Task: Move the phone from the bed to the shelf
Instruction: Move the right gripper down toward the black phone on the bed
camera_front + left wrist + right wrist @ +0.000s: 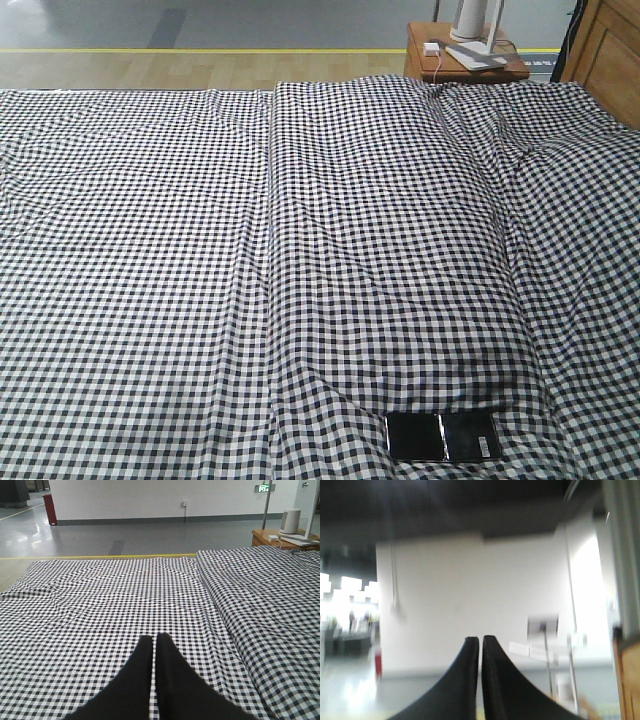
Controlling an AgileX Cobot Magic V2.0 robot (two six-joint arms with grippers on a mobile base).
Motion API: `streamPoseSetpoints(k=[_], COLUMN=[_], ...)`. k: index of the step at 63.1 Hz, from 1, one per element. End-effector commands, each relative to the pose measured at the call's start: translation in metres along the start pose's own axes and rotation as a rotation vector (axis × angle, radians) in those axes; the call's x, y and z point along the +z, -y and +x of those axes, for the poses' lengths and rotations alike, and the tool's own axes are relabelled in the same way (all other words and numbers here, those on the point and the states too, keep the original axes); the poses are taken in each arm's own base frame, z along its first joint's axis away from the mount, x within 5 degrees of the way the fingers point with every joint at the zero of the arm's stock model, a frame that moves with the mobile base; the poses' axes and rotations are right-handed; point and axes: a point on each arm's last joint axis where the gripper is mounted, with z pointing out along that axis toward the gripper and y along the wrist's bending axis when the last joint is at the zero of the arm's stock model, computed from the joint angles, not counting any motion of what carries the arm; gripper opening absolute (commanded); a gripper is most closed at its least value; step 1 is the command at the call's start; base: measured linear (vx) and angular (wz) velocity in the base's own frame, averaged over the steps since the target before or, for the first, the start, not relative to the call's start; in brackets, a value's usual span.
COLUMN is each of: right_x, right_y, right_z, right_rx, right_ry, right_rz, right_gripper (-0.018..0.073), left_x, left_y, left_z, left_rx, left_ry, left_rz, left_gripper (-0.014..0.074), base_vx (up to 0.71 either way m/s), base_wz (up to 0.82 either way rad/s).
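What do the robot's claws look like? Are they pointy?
Both look alike. The left claw has two plain black fingers, wide at the base and curving in to narrow, rounded tips. The right claw is the same shape and colour, though its picture is blurry. No cables, markings or arms show.

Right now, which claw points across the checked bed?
The left claw, shut, aimed across the black-and-white gingham bed; the right claw, also shut, faces only a blurred white wall.

Reddish-brown table (418, 38) at top right w/ white cylinder (470, 18), poss. a speaker, + small white box (431, 48) on it. Yellow line (200, 50) across floor; green sign (263, 488) on wall.
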Motion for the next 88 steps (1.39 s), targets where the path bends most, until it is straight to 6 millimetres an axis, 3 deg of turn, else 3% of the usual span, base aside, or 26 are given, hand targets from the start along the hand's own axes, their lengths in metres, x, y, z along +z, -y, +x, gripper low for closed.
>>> streamPoseSetpoints(k=[1, 15, 39, 71, 88], right_x=[0.026, 0.068, 0.103, 0.135, 0.132], right_y=[-0.001, 0.002, 0.007, 0.020, 0.079], right_z=[-0.004, 0.041, 0.112, 0.174, 0.189], right_rx=[-0.015, -0.062, -0.008, 0.071, 0.209], right_ry=[-0.118, -0.466, -0.924, -1.155, -1.228], right_rz=[0.000, -0.016, -0.017, 0.055, 0.294], right_gripper=[0.0031, 0.0165, 0.0730, 0.0664, 0.0652], left_x=[0.000, 0.000, 0.000, 0.000, 0.000], left_y=[0.000, 0.000, 0.000, 0.000, 0.000], left_z=[-0.004, -0.004, -0.004, -0.004, -0.004], left_rx=[-0.009, -0.009, -0.009, -0.009, -0.009], left_ry=[0.071, 0.071, 0.071, 0.071, 0.071], left_rz=[-0.003, -0.003, -0.003, -0.003, -0.003], left_gripper=[0.0001, 0.0001, 0.0001, 0.0001, 0.0001], base_vx=[0.00, 0.00, 0.00, 0.00, 0.00], base_wz=[0.00, 0.00, 0.00, 0.00, 0.00])
